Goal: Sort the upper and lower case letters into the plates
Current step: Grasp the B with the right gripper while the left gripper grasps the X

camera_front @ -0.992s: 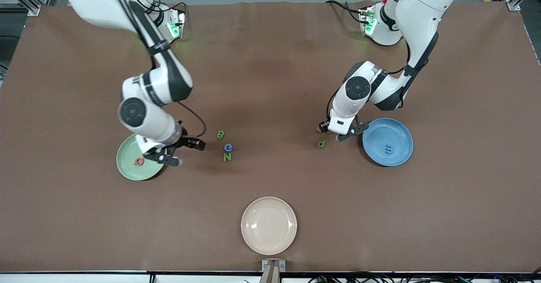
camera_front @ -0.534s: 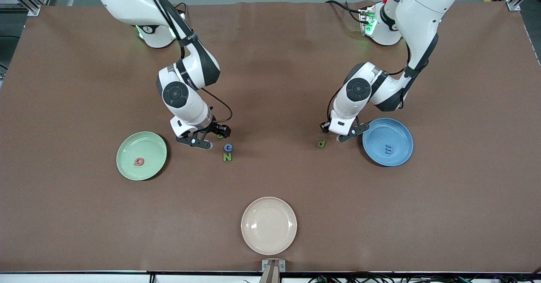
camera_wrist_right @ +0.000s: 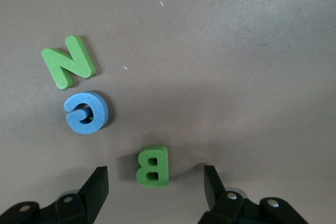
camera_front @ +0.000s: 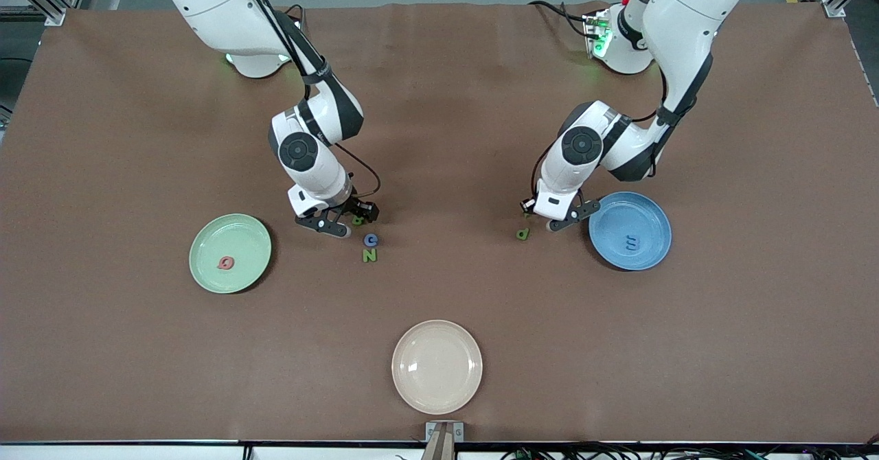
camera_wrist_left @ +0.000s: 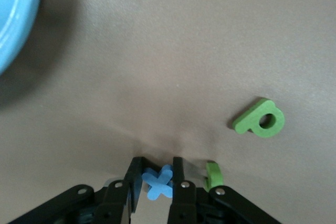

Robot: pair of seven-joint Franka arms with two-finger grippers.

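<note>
On the table, my left gripper point(camera_wrist_left: 156, 169) is shut on the small blue x point(camera_wrist_left: 158, 183), next to the bright blue plate point(camera_front: 645, 216) that holds a blue m point(camera_front: 632, 244). A green u-like letter point(camera_wrist_left: 212, 174) lies just outside one finger. The small green p point(camera_wrist_left: 260, 119) lies a little apart. My right gripper point(camera_wrist_right: 155, 174) is open and low, one finger on each side of the green B point(camera_wrist_right: 153, 166). The blue e point(camera_wrist_right: 86, 112) and green N point(camera_wrist_right: 68, 61) lie close by. The pale green plate point(camera_front: 240, 268) holds the pink Q point(camera_front: 225, 263).
A cream-white round plate point(camera_front: 437, 367) sits near the table's front edge, midway between the arms' ends. The brown mat point(camera_front: 439, 137) covers the whole table.
My right arm swung from over the pale green plate to the green B and came down around it. My left gripper's jaws closed in on the blue x.
</note>
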